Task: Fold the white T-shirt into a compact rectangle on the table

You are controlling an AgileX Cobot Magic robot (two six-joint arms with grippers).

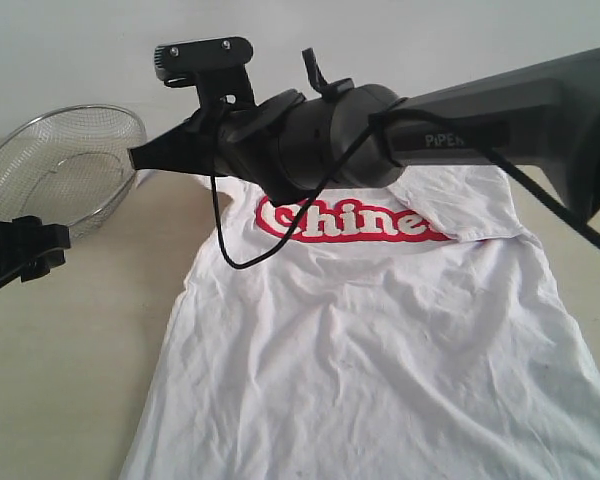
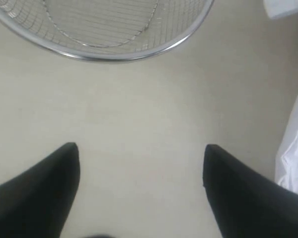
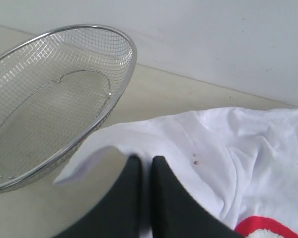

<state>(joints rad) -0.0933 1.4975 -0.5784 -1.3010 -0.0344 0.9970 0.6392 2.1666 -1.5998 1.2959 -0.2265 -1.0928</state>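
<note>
- Pale blank wall [image 1: 430,40] at the back, and a beige wood-grain table [image 1: 70,340] filling the floor of the scene.
- A round wire mesh basket [image 1: 65,165] stands on the table with nothing in it. That's our landmark.
- The white T-shirt [image 1: 380,340] lies spread flat on the table beside the basket, chest up, with its collar end level with the basket and its hem running well away from it.
- Red-and-white lettering [image 1: 340,222] crosses the chest. Its end is covered by the sleeve [image 1: 470,205] on the side away from the basket, which is folded in over the chest.
- The right gripper [image 3: 145,164] has reached across to the basket side. Its fingers are pressed tight together on the edge of the near sleeve [image 3: 97,153], a sliver of white shows between them, and the fabric curls up off the table just beside the basket's rim.
- A black cable [image 1: 230,240] loops down from that arm over the shirt's shoulder.
- The left gripper [image 2: 141,148] hovers over bare table just in front of the basket. Its fingers are spread wide with nothing between them, and the shirt's edge lies off to its side.
</note>
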